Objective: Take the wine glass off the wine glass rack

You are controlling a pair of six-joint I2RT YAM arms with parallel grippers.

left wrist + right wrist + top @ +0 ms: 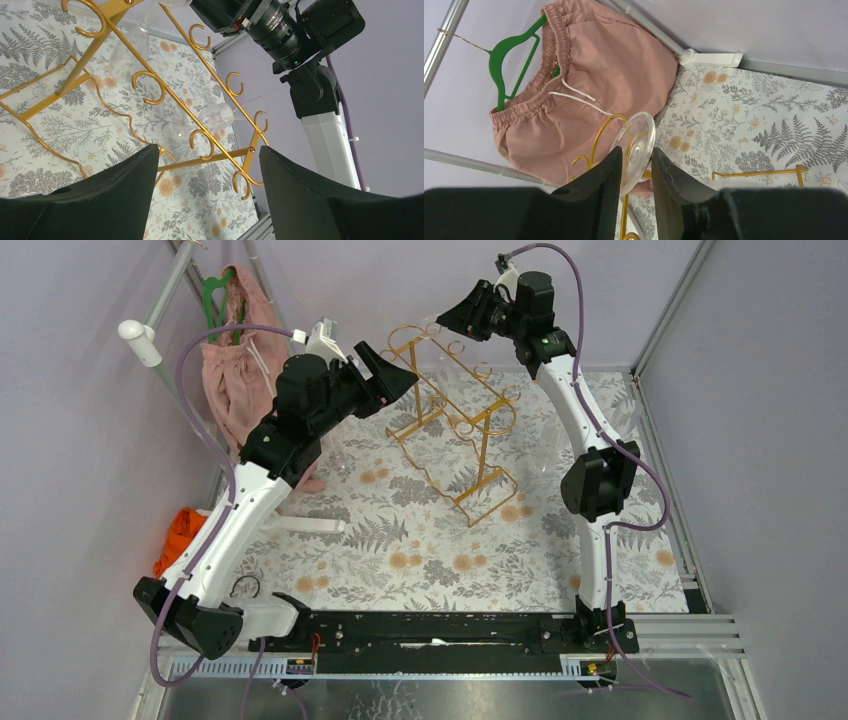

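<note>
Clear glass (639,129) hung at rack's (484,450) far end, foot between right gripper's part-open fingers; left gripper (207,155) gaped, idle. Needed a level slide out along rails, no twist.

Rack (220,156) glossy gold metal wire; glass (636,142) clear, smooth.

Table (560,570): fern-and-flower print cloth covers whole top. Wine glass rack (485,455) stands on it on two rectangular feet, upper centre of overhead view. White stand foot (310,525) lies left of centre. Small black cable loop (243,587) at lower left.
</note>
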